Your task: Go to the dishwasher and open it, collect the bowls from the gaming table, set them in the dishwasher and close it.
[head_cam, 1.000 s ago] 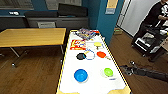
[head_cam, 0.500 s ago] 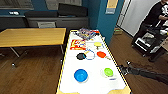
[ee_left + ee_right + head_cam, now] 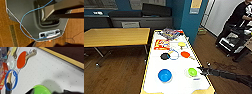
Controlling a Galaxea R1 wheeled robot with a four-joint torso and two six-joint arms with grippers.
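Wooden table: a plain wood-topped table [image 3: 115, 36] is seen at the left, well apart from the task's things; it is not involved.
Blue bowl: a small round bright-blue plastic bowl [image 3: 164, 75] is seen on the near left part of the white top; untouched.
Green bowl: a small round bright-green plastic bowl [image 3: 192, 72] is seen just beside the right gripper [image 3: 201, 70]; in the right wrist view its rim [image 3: 41, 90] lies close under the camera.
Right gripper: it is reached in from the right edge towards the green bowl; whether the jaws are apart or together cannot be told.
Step in hand: judged to be the approach to the green bowl; the rim is best taken squarely, so the light bowl is not pushed across the smooth top.
Surface: the long white-topped gaming table with a yellow rim [image 3: 147, 65] carries a loose blue ring, a red paddle [image 3: 21, 59] and, farther off, other small round items.
Room: brown wood-look floor [image 3: 119, 75]; blue walls [image 3: 189, 22]; a person [image 3: 240, 17] is seen at the far right.
Left gripper: its jaw state cannot be told.
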